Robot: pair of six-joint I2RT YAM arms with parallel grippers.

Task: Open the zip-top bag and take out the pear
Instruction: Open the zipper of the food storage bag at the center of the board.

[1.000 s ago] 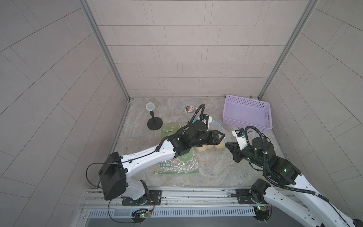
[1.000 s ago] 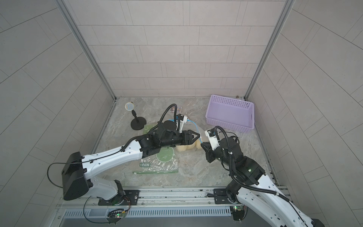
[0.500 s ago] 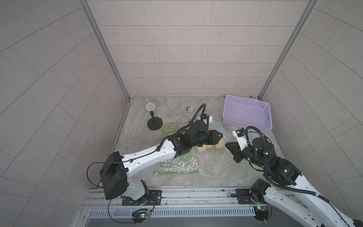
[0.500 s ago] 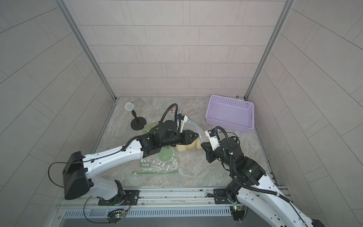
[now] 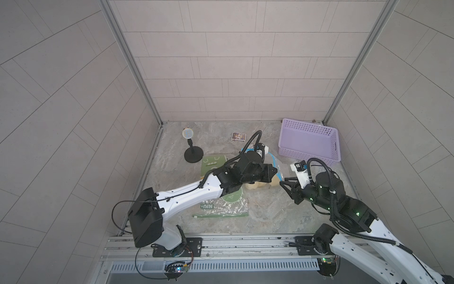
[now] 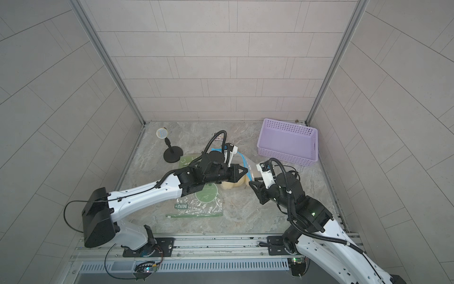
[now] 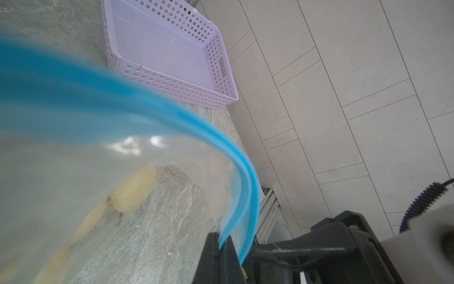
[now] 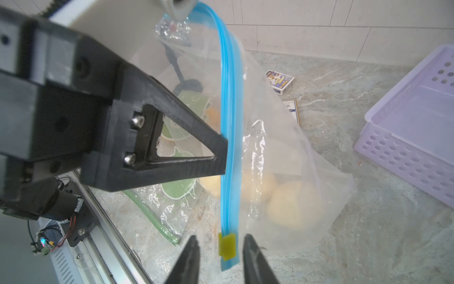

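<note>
The clear zip-top bag with a blue zip strip is held up off the marble floor in the middle. Pale yellow pears lie inside at the bottom. My left gripper is shut on the blue zip edge partway along. My right gripper is open, its fingers on either side of the yellow slider at the strip's end, not touching it.
A purple perforated basket stands at the back right. A second, green-printed bag lies flat under my left arm. A black stand with a round head and a small card box sit at the back.
My left gripper has closed on the bag's zip edge. My right gripper has opened and let go of the slider end.
</note>
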